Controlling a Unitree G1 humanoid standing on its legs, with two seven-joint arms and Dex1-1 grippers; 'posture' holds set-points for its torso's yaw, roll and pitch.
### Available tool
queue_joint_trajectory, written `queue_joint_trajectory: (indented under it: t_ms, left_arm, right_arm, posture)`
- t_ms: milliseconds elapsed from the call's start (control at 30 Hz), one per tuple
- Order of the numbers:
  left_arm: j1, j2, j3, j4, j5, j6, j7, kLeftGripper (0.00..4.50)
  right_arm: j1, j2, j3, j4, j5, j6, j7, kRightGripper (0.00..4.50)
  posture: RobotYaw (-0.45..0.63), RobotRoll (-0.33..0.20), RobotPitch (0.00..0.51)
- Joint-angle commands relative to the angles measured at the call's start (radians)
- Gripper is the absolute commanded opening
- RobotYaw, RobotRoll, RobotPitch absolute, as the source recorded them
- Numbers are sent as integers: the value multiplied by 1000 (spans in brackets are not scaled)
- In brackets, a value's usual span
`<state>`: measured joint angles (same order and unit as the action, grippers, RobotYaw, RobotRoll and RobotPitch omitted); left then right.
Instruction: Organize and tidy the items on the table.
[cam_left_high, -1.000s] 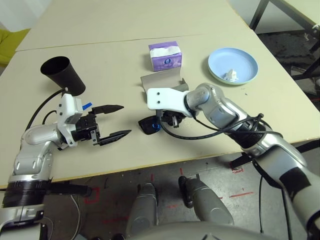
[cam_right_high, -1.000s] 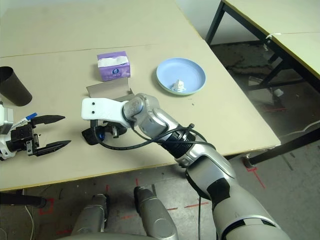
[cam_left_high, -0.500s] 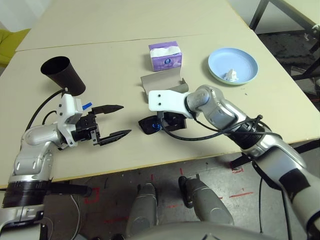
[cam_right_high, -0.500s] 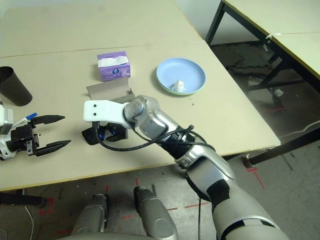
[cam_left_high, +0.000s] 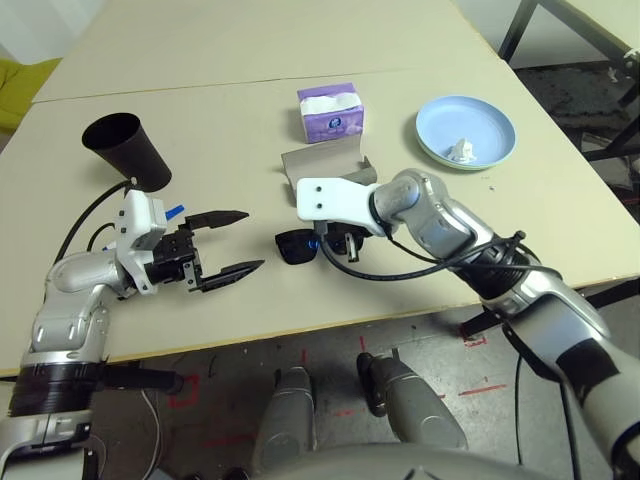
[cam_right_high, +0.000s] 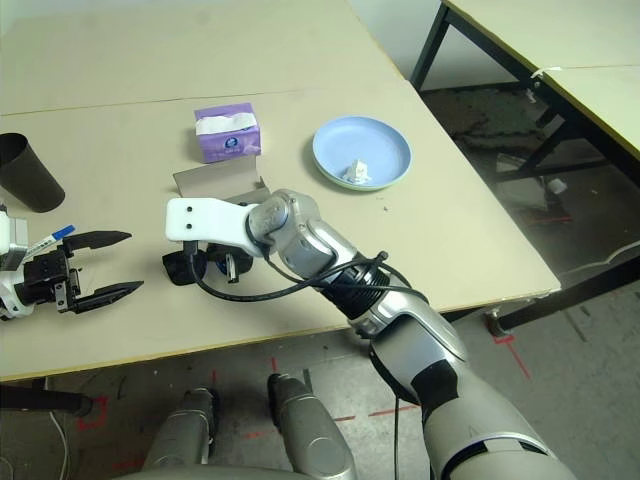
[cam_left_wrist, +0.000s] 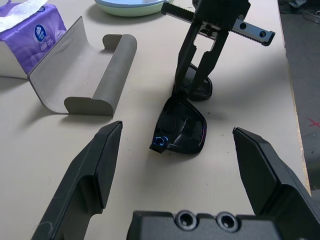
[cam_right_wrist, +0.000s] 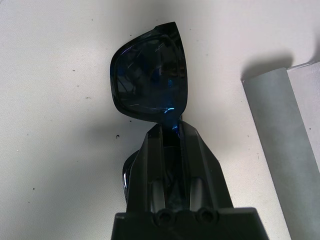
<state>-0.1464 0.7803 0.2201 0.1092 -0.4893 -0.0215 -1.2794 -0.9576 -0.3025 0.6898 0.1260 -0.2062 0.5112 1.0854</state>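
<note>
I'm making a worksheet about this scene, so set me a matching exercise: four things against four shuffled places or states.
1. Sunglasses
2. White paper wad
3. Left tool
4. Glasses case

A. on the blue plate
B. open and empty
C. pinched at the bridge by the right tool
D. lying open beside the purple tissue pack

Pairs: 1-C, 2-A, 3-B, 4-D

Bright light casts soft shadows on the table (cam_left_wrist: 155, 185), sunglasses (cam_left_wrist: 184, 131) glinting.
</note>
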Motion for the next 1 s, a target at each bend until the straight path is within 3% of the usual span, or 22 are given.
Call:
queue_joint_trajectory:
  t_ms: [33,567,1000]
  left_arm:
    - [14,2,13,38,9,-17,-3,4500]
    - [27,-16,43,78,14,-2,56,4500]
    - [29,-67,35,2,18,116,247,4500]
  right_arm:
    - [-17,-5,-9,13,-11,-24,13,148]
    - [-152,9,-61,28,-15,-74,20,148]
    - [-275,55,-107,502,-122,-536,-244,148]
  posture:
    - [-92,0,188]
    - [-83,0,175]
    - [-66,0,175]
